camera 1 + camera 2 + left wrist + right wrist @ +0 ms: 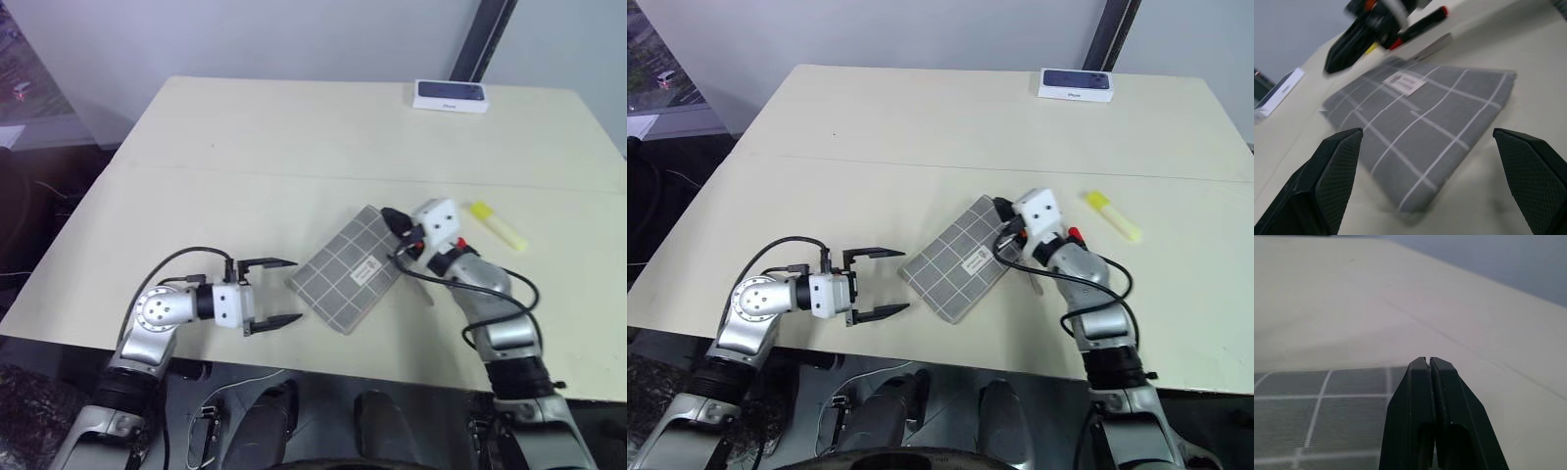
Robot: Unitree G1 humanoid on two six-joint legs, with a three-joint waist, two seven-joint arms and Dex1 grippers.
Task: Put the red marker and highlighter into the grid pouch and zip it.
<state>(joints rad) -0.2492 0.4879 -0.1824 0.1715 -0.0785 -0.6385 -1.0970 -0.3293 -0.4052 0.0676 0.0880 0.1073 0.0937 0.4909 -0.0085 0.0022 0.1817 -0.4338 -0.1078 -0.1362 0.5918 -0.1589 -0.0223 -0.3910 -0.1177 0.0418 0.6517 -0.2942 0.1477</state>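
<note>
The right gripper, fingers pressed together and empty, hovers over the flat grey grid-lined fabric pouch. The left gripper waits spread apart; it should pin the pouch while the right finds the zip.

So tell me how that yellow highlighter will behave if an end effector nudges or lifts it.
The highlighter lies on its side on the bare table, so a sideways nudge would probably roll it. It looks short and chunky, likely light and stiff. Its smooth plastic body may slip in a shallow pinch.

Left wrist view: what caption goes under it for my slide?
Open left gripper faces the grid pouch; shut right gripper hovers at its far end.
</note>
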